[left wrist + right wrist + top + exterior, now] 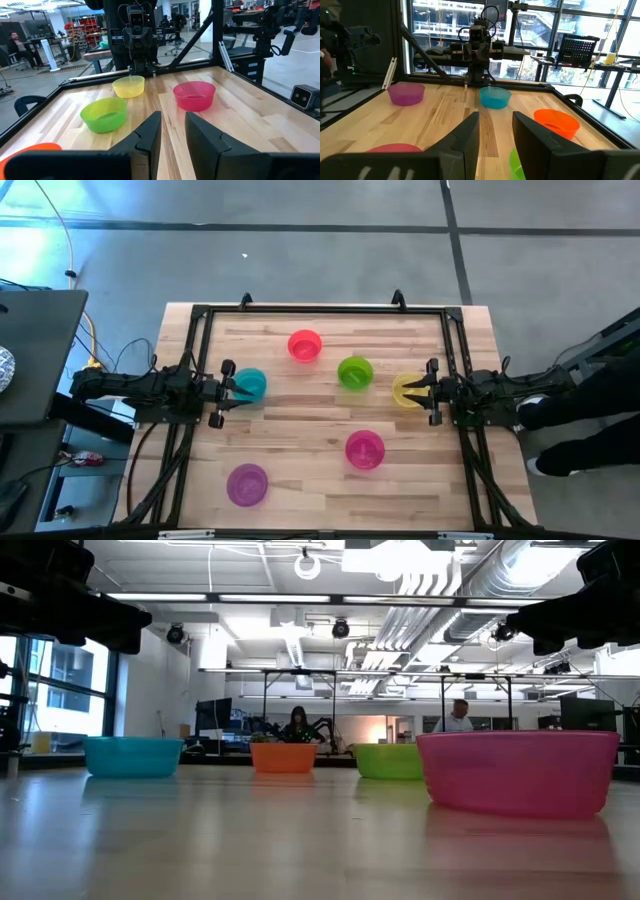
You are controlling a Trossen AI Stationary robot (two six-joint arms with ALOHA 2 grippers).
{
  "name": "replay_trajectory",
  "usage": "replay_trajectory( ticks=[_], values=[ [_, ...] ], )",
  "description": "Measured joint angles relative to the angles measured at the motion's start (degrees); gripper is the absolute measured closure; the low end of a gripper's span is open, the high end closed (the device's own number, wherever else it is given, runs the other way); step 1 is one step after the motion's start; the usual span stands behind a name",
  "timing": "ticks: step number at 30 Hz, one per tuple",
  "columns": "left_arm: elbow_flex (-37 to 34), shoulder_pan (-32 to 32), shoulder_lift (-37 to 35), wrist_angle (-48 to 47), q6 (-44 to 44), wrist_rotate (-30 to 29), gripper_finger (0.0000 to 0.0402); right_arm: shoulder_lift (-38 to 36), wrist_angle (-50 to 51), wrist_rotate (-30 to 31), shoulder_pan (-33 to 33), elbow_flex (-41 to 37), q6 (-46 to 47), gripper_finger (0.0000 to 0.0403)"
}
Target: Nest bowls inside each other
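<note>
Six small bowls sit apart, upright on their bases on the wooden table. In the high view I see red (305, 345), teal (250, 384), green (355, 372), yellow (406, 391), magenta-pink (365, 449) and purple (247, 484). My left gripper (232, 390) hovers at the table's left side, just beside the teal bowl, with its fingers (150, 131) open. My right gripper (428, 391) hovers at the right side next to the yellow bowl, open as well (496, 122). The low view shows both arms raised above the table. No bowl is inside another.
A black metal frame (320, 310) runs around the table's edges. Open wood lies between the bowls, most of it in the middle of the table between teal, green, purple and magenta. People sit at desks in the room behind (298, 725).
</note>
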State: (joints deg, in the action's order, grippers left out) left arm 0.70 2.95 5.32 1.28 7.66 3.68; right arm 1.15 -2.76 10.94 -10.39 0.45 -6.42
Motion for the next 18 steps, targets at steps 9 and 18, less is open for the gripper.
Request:
replay_trajectory(
  ticks=[9, 18],
  values=[
    [-0.01, -0.01, -0.01, 3.45, 2.10, 1.62, 0.0326, 0.00, 0.00, -0.02, 0.00, -0.01, 0.00, 0.0295],
    [-0.01, 0.01, -0.01, 9.23, -16.58, 2.10, 0.0326, 0.01, 0.00, -0.01, 0.01, -0.01, 0.00, 0.0295]
  ],
)
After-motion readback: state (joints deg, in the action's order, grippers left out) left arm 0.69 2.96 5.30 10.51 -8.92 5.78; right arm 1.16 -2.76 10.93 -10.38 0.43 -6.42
